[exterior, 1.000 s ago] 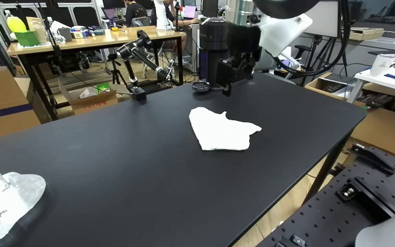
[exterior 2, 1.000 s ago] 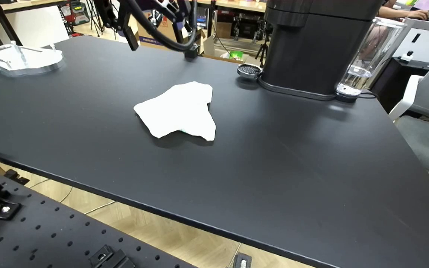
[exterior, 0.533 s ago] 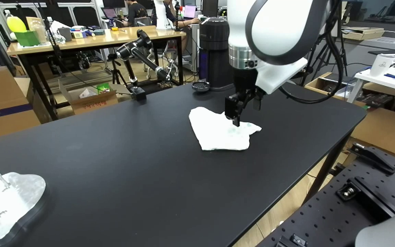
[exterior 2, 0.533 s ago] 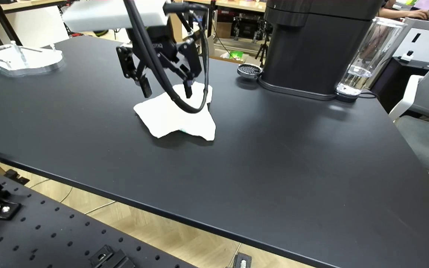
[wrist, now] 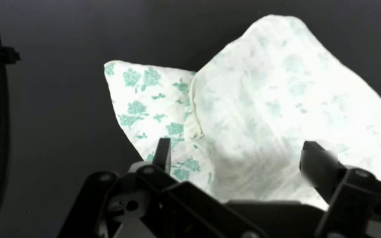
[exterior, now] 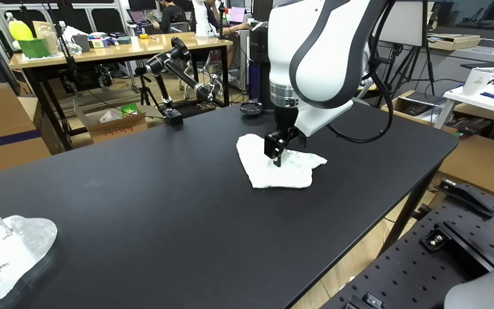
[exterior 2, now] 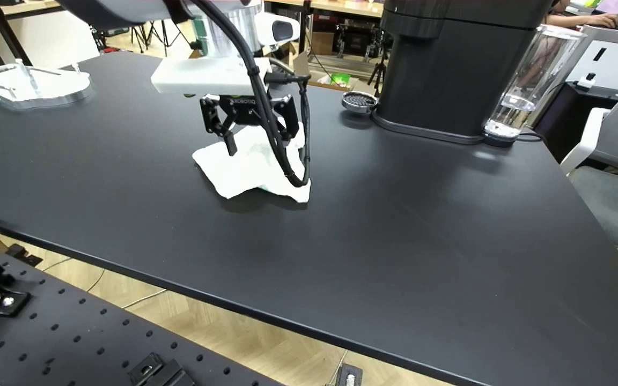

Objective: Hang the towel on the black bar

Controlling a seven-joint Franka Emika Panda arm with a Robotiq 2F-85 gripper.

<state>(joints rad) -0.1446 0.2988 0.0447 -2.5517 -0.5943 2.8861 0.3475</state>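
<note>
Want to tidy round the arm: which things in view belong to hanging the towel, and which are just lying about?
For the job: towel, gripper, black bar (likely the jointed one).
Just lying about: coffee machine, pegged plate, boxes.

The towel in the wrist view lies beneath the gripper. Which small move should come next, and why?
I would probably ease the gripper down slightly: it stands open over the floral-print towel, which shows between the fingertips but is not pinched, and I cannot tell whether they touch it.
</note>
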